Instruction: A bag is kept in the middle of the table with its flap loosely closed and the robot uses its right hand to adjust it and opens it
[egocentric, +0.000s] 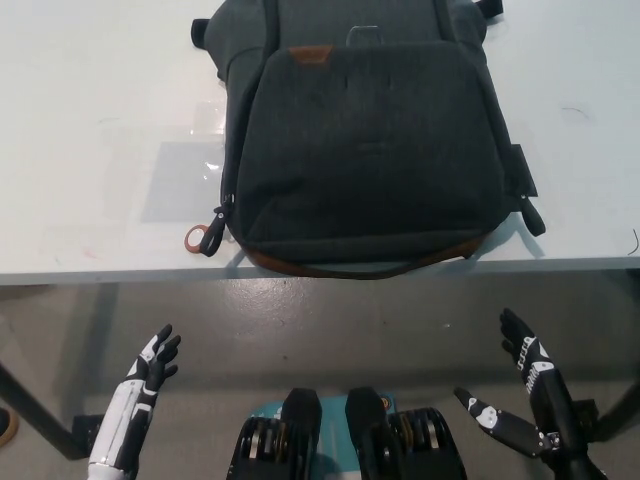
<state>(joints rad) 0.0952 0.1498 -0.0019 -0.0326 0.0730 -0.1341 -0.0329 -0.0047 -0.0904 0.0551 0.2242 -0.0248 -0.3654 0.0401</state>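
Observation:
A dark grey backpack (365, 140) lies flat on the white table (90, 150), its brown-trimmed bottom edge hanging slightly over the near table edge. Its flap covers the front, with a small brown patch (311, 53) near the top. A zipper pull with an orange ring (197, 239) lies at its lower left corner. My black right hand (522, 385) is open below the table edge, at the lower right, apart from the bag. My white left hand (152, 367) rests open at the lower left, also below the table.
Black straps (528, 205) stick out at the bag's right side and at the top left (200, 32). A grey floor and table legs (35, 415) show beneath the table edge.

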